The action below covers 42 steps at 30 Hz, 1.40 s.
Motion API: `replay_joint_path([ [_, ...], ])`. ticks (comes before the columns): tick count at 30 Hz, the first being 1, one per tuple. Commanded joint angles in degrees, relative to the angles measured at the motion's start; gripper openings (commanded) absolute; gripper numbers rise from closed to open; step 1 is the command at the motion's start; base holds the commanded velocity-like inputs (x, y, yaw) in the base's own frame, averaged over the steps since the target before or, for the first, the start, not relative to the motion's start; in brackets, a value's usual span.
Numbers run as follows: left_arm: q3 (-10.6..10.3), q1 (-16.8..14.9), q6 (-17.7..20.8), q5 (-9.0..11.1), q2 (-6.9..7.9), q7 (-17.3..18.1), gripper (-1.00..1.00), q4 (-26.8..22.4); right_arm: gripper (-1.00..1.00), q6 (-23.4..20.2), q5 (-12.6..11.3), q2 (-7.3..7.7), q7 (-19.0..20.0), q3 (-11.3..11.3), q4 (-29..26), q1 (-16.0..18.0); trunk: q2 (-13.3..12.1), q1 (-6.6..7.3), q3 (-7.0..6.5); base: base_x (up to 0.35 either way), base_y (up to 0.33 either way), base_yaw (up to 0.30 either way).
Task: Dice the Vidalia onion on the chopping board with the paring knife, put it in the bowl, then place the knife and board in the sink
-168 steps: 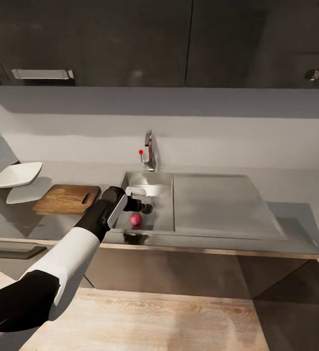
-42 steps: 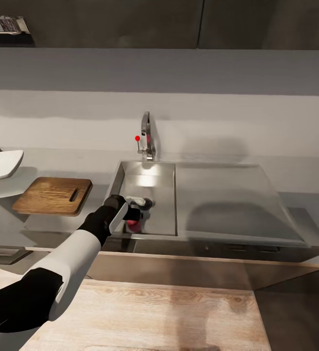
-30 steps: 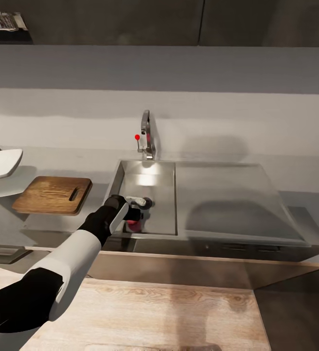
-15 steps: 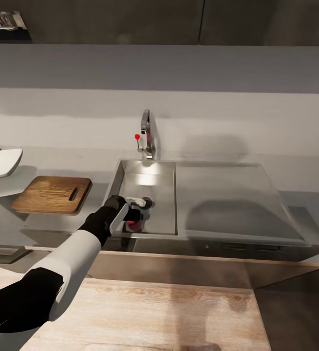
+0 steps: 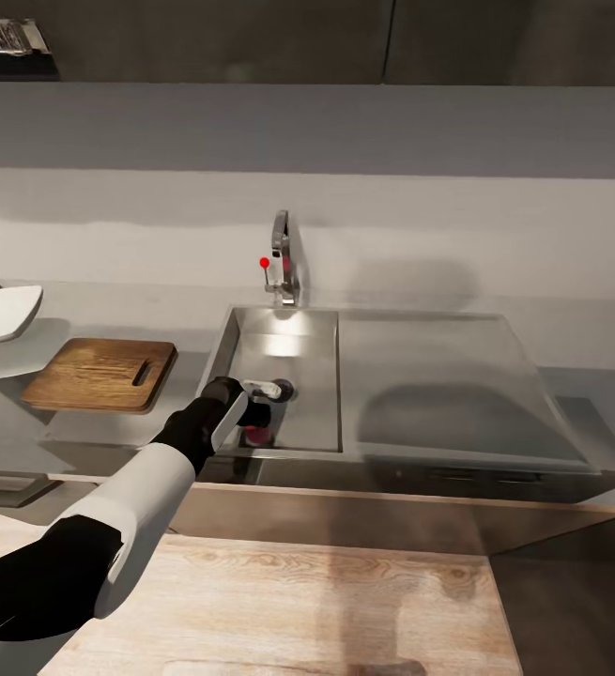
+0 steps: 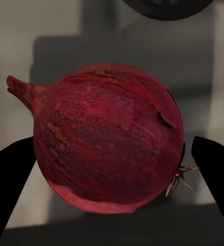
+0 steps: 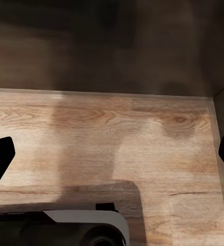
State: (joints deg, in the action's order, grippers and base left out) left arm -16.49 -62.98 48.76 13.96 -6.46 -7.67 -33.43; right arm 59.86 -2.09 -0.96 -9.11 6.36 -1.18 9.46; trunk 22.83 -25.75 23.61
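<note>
The Vidalia onion (image 6: 109, 154), dark red-pink with a short stem, lies on the floor of the sink (image 5: 298, 361) near its front wall. In the head view the onion (image 5: 259, 435) is partly hidden under my left gripper (image 5: 255, 418). That left gripper (image 6: 112, 177) is open, with one dark finger on each side of the onion and a small gap only at the right one. The chopping board (image 5: 100, 376) lies on the countertop (image 5: 185, 310) left of the sink, and the white bowl (image 5: 2, 314) sits beyond it. My right gripper (image 7: 112, 154) hangs open over wooden floor. The paring knife is out of view.
The curved tap (image 5: 284, 258) with its red knob (image 5: 264, 262) stands behind the basin. The round drain (image 5: 283, 389) is just beyond my left gripper. A flat drainboard (image 5: 429, 376) extends to the right. Dark wall cabinets (image 5: 345, 42) hang above.
Since the earliest frame the head camera has shifted. My left gripper has come down over the onion. Over the last second it has hardly moved.
</note>
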Motion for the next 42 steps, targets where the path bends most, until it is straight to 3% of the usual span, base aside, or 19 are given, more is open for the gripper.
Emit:
replay_joint_path([
  [1, -0.23, -0.04, 0.20, 0.45, 0.04, -0.50, -1.00, -0.05, 1.00, 0.14, -0.20, -0.01, -0.38, 0.49, 0.03, 0.03, 0.09, -0.03, 0.09, 0.000, 0.000, 0.000],
  [9, -0.21, -0.04, 0.26, 0.45, 0.04, -0.51, -1.00, -1.25, 1.00, 0.14, -0.20, -0.01, -0.30, 0.49, 0.03, 0.03, 0.09, -0.03, -0.01, 0.000, 0.000, 0.000],
  [15, -0.20, -0.04, 1.21, 0.50, 0.22, -0.66, -1.00, -7.93, 1.00, 0.14, -0.20, -0.01, -0.29, 0.49, 0.03, 0.03, 0.09, -0.03, -0.49, 0.000, 0.000, 0.000],
  [32, -0.17, -0.04, 8.56, 0.45, 0.54, -0.76, -1.00, -24.82, 1.00, 0.14, -0.20, -0.01, -0.36, 0.49, 0.03, 0.03, 0.09, -0.03, -2.02, -0.023, 0.007, 0.000],
  [42, -0.18, -0.04, 8.80, 0.54, 0.71, -0.78, -1.00, -28.56, 1.00, 0.14, -0.20, -0.01, -0.38, 0.49, 0.03, 0.03, 0.09, -0.03, -2.92, -0.236, 0.187, 0.000],
])
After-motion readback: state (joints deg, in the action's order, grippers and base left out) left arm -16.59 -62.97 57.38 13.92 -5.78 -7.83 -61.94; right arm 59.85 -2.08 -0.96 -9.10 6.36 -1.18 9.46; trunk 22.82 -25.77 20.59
